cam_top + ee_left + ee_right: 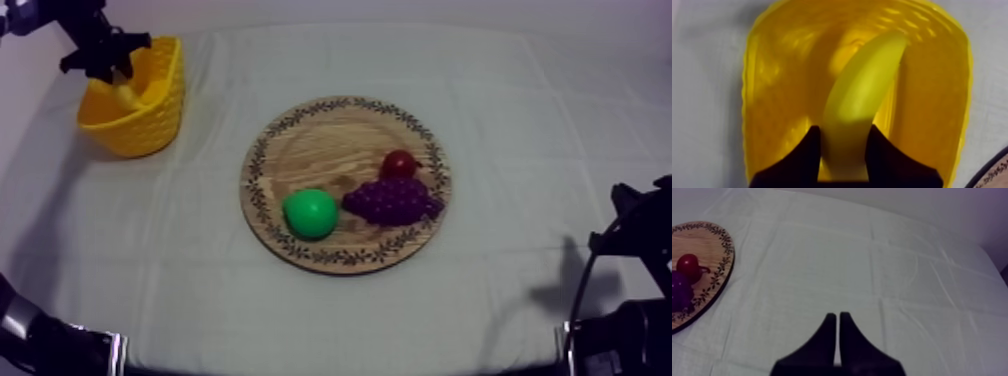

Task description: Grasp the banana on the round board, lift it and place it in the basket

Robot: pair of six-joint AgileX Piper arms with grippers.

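The yellow basket (135, 105) stands at the table's far left. My left gripper (112, 72) hangs over its mouth, shut on the banana (127, 94). In the left wrist view the banana (864, 95) runs from between the black fingers (802, 155) down into the basket (772, 90). The round wooden board (345, 185) lies mid-table and carries a green pear (310, 213), purple grapes (392, 200) and a small red fruit (399, 164). My right gripper (838, 318) is shut on nothing, over bare cloth to the right of the board (714, 273).
The right arm (630, 290) rests low at the table's right edge. Part of the left arm (50, 345) shows at the lower left. Grey-white cloth (560, 130) stretches bare between board and right arm.
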